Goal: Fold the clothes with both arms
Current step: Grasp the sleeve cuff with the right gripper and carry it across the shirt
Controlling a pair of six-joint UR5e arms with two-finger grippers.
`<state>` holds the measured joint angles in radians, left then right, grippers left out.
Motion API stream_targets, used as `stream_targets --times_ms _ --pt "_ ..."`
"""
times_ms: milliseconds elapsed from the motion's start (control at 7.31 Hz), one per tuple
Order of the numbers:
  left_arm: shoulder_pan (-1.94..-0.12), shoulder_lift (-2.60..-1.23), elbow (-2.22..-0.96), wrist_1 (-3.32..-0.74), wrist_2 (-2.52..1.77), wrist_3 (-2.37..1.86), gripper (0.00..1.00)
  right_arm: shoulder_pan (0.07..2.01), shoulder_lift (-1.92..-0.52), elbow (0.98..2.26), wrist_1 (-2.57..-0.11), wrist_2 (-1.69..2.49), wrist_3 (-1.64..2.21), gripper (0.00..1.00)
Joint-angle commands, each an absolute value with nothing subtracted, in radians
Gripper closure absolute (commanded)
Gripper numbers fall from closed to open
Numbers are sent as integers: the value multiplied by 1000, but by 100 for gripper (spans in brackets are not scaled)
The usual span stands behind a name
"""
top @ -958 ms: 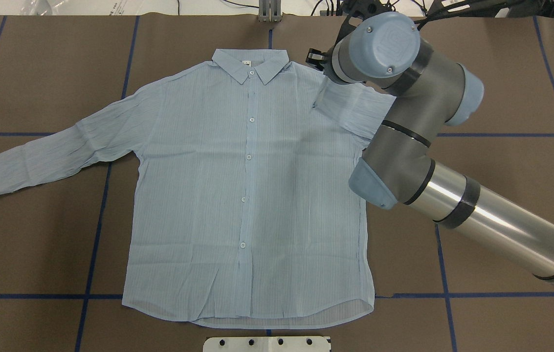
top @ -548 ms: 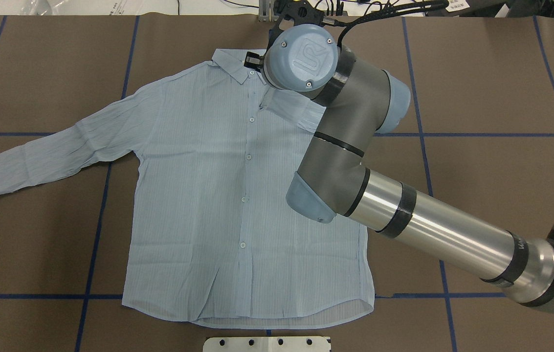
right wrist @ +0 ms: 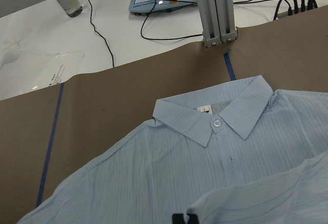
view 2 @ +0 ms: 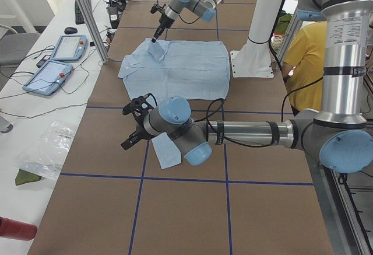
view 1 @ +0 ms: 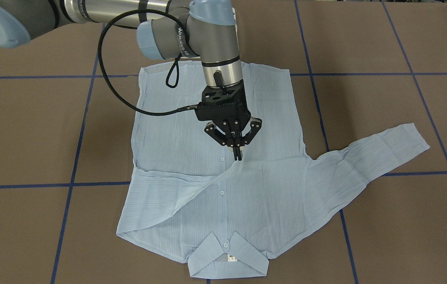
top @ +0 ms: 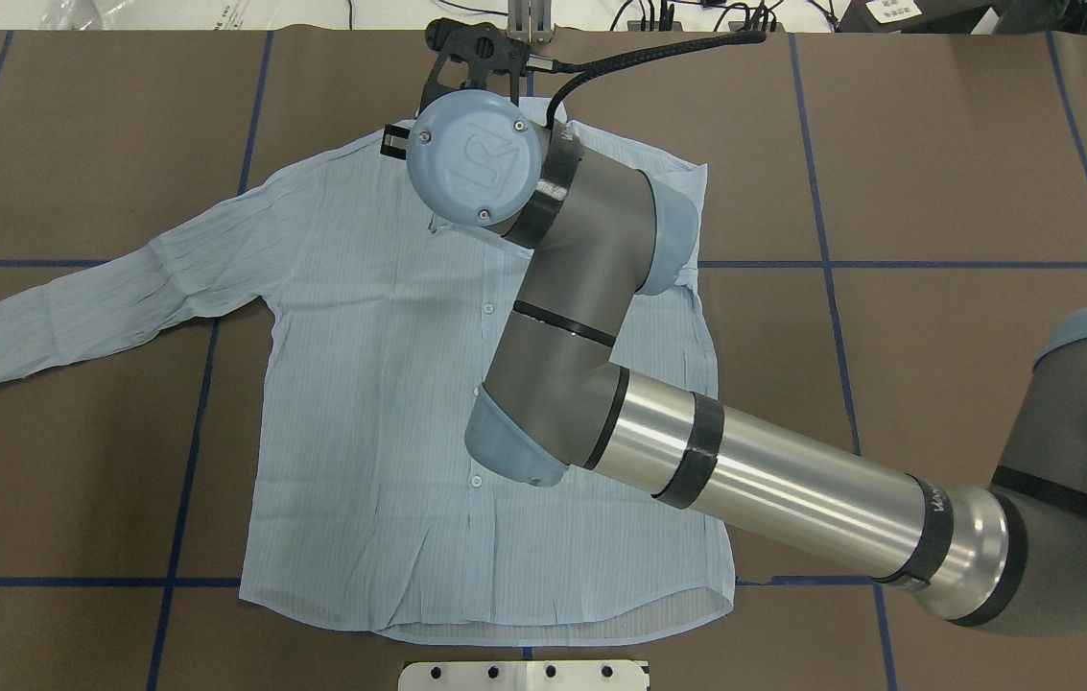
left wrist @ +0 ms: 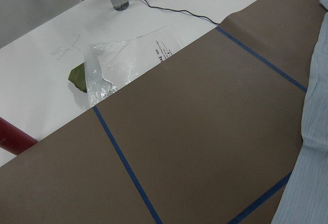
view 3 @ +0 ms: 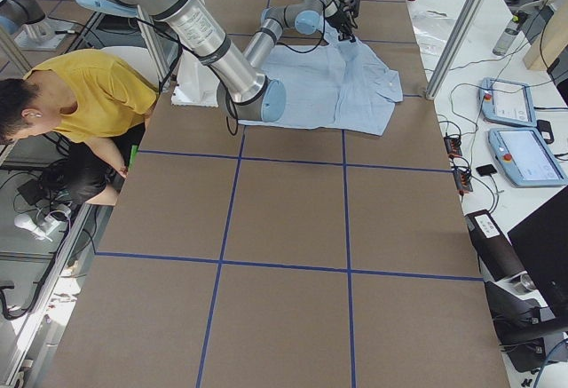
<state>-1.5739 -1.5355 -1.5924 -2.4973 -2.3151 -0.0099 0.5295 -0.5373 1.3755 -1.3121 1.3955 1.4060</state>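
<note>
The pale blue striped shirt lies flat and buttoned on the brown table, its collar at the far edge from me. My right gripper is shut on the cuff of the shirt's left sleeve and holds it just above the button line. That sleeve is drawn across the chest. In the overhead view the wrist hides the fingers. The right sleeve lies spread out to the side. My left gripper hovers near that sleeve's cuff; I cannot tell whether it is open or shut.
A white base plate sits at the near edge and an aluminium post at the far edge. A side table holds tablets and a plastic bag. A person in yellow sits beside the robot base.
My right arm has swept leftward over the shirt, carrying the left sleeve from the left shoulder area across to the button line. The rest of the shirt has not moved.
</note>
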Motion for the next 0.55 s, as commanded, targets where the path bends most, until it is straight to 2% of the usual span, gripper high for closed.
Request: stream_targets --times_ms 0,137,411 --pt "-1574 -1536 -1592 -2497 -2315 -11 0 488 -474 1273 -1310 1355 1414 69" --pt "-1574 -1536 -1592 -2497 -2315 -11 0 483 -460 1238 -1312 1353 1417 2" --pt "-1574 -1525 -1594 -2497 -2315 -11 0 485 -381 1164 -1315 1358 1456 1"
